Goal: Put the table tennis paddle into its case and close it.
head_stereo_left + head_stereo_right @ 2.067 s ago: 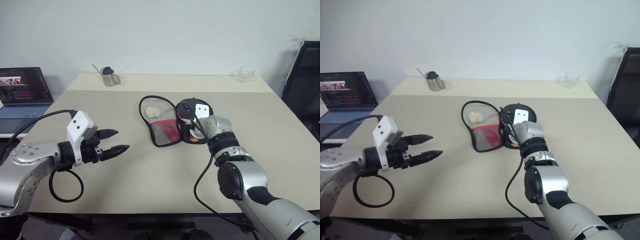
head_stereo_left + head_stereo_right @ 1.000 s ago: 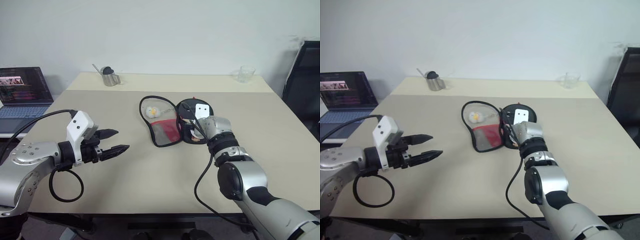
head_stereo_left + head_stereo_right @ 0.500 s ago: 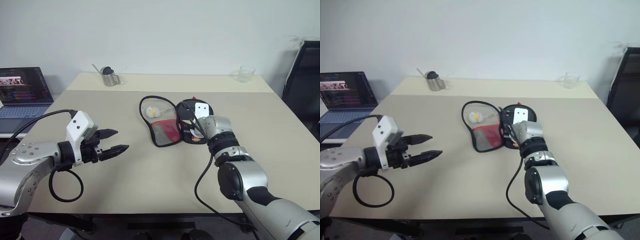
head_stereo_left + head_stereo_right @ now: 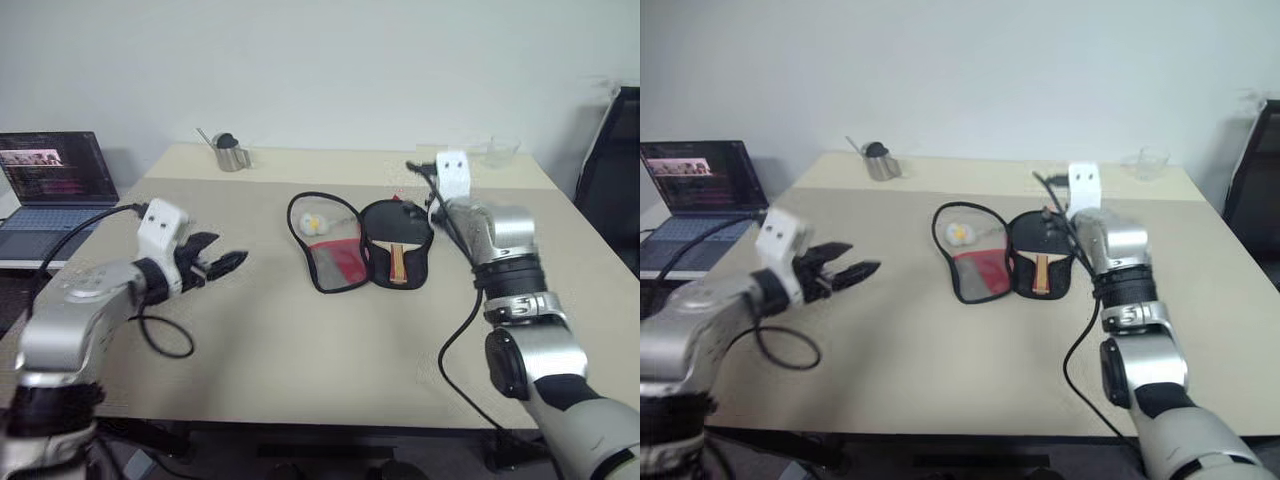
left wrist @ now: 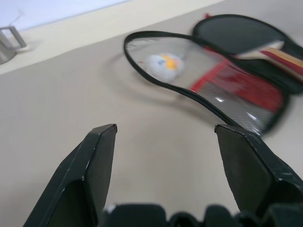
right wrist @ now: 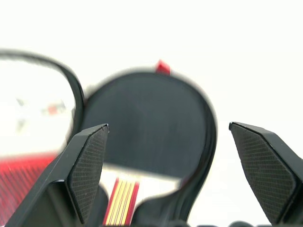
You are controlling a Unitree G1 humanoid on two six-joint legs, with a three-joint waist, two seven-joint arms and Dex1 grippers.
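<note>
Now the right gripper (image 6: pixel 168 165) has let go and lifted away from the table tennis paddle (image 4: pixel 396 240); its jaws stand wide apart and hold nothing. A second ago this hand was low over the case (image 4: pixel 345 240), with its fingers nearly closed. The paddle lies inside the right half of the open case, handle toward the robot, near the middle of the table (image 4: pixel 300 350). The left gripper (image 4: pixel 222 266), also spread and empty, has come forward toward the open flap with the white-yellow charm (image 5: pixel 163 64). I judge that the placing is done; folding the flap over and zipping remain.
</note>
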